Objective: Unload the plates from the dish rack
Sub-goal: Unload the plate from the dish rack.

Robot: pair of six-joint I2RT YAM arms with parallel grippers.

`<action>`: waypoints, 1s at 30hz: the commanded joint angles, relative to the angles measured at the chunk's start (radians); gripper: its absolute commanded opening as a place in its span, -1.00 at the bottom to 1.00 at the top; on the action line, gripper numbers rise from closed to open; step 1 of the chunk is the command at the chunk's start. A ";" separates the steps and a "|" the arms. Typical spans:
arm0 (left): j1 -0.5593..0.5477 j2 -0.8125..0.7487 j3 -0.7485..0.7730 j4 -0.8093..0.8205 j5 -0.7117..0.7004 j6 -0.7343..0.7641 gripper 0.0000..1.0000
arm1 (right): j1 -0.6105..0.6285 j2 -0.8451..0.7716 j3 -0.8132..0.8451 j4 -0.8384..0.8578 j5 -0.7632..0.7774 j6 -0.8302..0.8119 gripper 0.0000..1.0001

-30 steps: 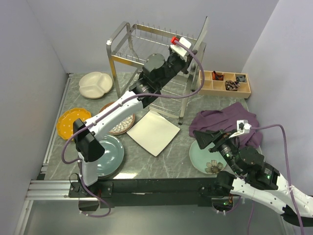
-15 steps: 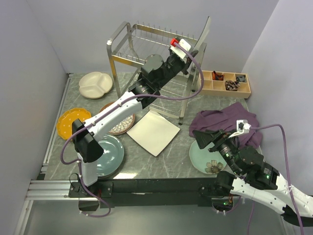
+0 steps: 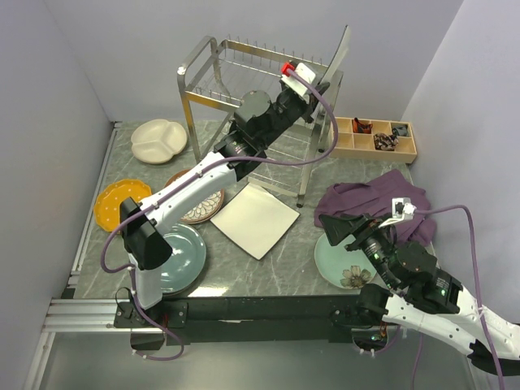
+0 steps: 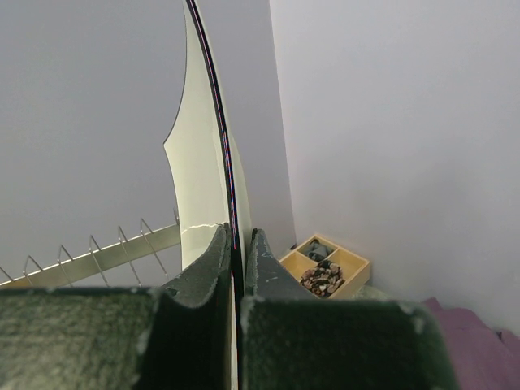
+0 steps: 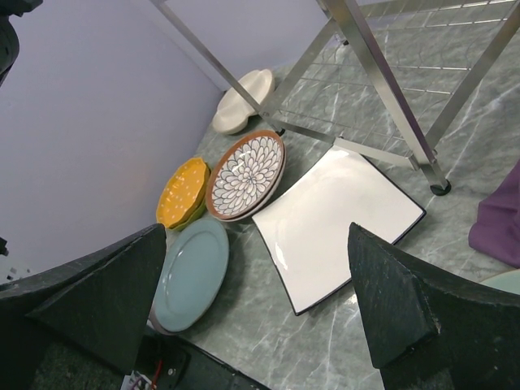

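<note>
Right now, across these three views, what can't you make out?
Left wrist view: the plate in the left pincer is edge-on, its top cut off by the frame; face pattern unseen.
Top view: the right arm covers part of the pale green plate.
Top view: the left arm's base hides part of the grey-blue plate.
Top view: the wooden tray's contents are too small to name.

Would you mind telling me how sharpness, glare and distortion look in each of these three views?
Top external: even soft light, sharp across the table. Left wrist: the left gripper, shut on the plate, looms dark and soft at the bottom; the plate's face carries a bright sheen. Right wrist: wide-angle stretch splays the dish rack legs; the open right gripper is dark.
</note>
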 commanded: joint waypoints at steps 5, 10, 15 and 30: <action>-0.017 -0.116 0.039 0.317 -0.004 -0.061 -0.98 | -0.001 0.008 -0.009 0.042 0.020 -0.011 0.96; -0.017 -0.126 0.022 0.331 -0.001 -0.047 -0.98 | -0.001 0.004 -0.015 0.045 0.020 -0.010 0.96; -0.014 -0.147 -0.024 0.380 0.002 -0.054 -0.98 | 0.001 0.005 -0.018 0.048 0.018 -0.014 0.96; -0.015 -0.149 0.022 0.331 0.065 0.025 -0.98 | 0.001 0.012 -0.024 0.059 0.029 -0.020 0.96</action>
